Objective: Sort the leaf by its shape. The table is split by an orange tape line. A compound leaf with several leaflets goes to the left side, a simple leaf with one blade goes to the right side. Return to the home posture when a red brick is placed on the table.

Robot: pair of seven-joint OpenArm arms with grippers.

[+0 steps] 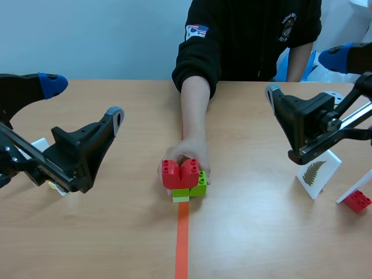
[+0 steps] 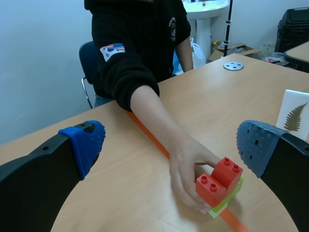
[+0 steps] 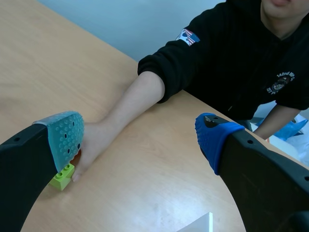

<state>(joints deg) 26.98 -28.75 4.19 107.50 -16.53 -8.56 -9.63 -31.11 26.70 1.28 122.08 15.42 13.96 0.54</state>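
Pale wooden table (image 1: 250, 244) is filling most of the scene, w/ an orange tape line (image 1: 182, 250) running up its middle from the near edge. A person in a black sweatshirt is sitting at the far side. Their hand (image 1: 189, 156) is resting on the tape, fingers wrapping a red brick (image 1: 179, 174) that is sitting on lime-green bricks (image 1: 196, 190) at the line's far end.

L gripper (image 1: 84, 100) is hanging over the left half, fingers spread wide, gripping nothing. A white card (image 1: 39, 144) is peeking out behind that arm. R gripper (image 1: 305, 75) is hanging over the right half, also gaping wide w/ nothing btwn its pads.

The leaf card (image 1: 317, 174), white w/ a fern-like frond of many leaflets, is standing tilted on the right side, just near of the R gripper and well apart from the tape. Further right, a second small red brick (image 1: 357, 201) is lying beside another leaning white card (image 1: 356, 187).

Room: a pale blue wall (image 1: 87, 35) is backing the table, and a blue bag (image 1: 288, 64) is showing behind the person. In the L wrist view a metal disc (image 2: 233, 65) is lying on the table past the person's arm, w/ a white basin (image 2: 205, 7), a black bin (image 2: 293, 26) and a chair (image 2: 87, 58) beyond.
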